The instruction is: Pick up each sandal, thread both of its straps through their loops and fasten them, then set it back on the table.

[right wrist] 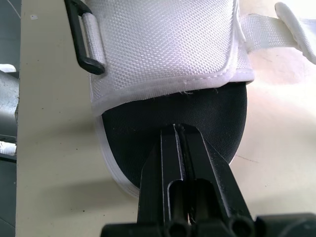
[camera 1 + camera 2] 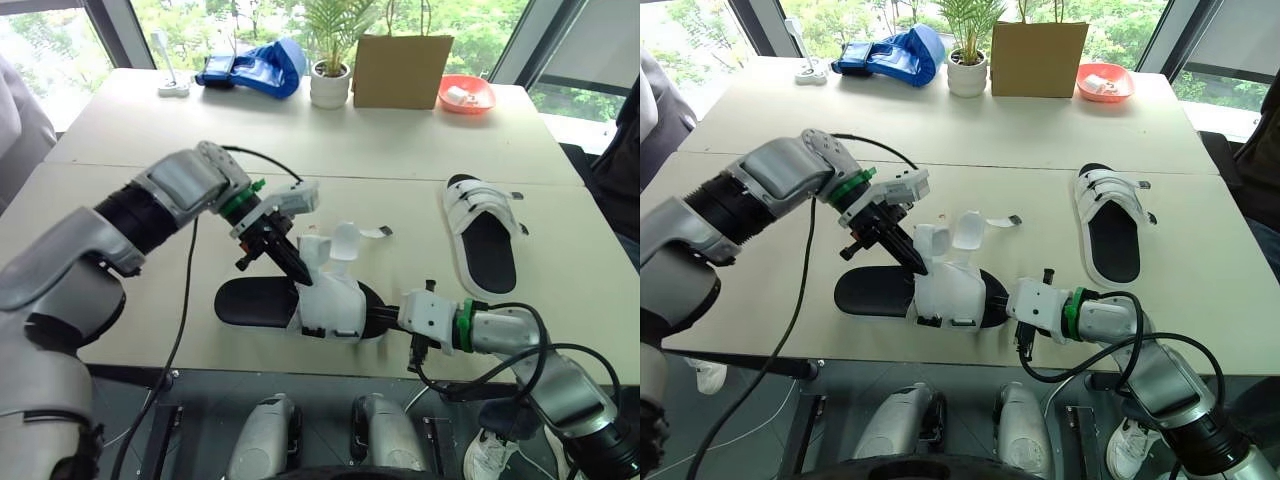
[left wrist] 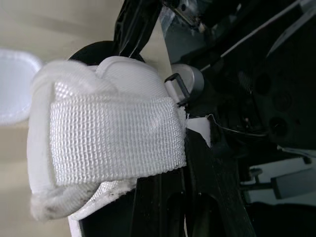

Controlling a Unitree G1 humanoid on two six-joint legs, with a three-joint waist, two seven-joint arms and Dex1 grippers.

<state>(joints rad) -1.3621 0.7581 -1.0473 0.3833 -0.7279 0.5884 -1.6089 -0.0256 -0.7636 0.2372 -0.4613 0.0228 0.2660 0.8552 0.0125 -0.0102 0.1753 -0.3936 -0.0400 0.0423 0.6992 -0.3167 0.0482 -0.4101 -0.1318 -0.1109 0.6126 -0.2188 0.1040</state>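
Note:
A black-soled sandal with white straps lies near the table's front edge. My left gripper comes in from the left and is shut on the sandal's white webbing strap, next to a black loop. A second strap stands up loose beside it. My right gripper is shut on the toe end of the black sole, with another black loop showing at the side of the white upper. The other sandal lies flat at the right of the table, apart from both grippers.
Along the far edge stand a potted plant, a brown paper bag, a red bowl, a blue bundle and a small white object. A person's dark sleeve is at the right edge.

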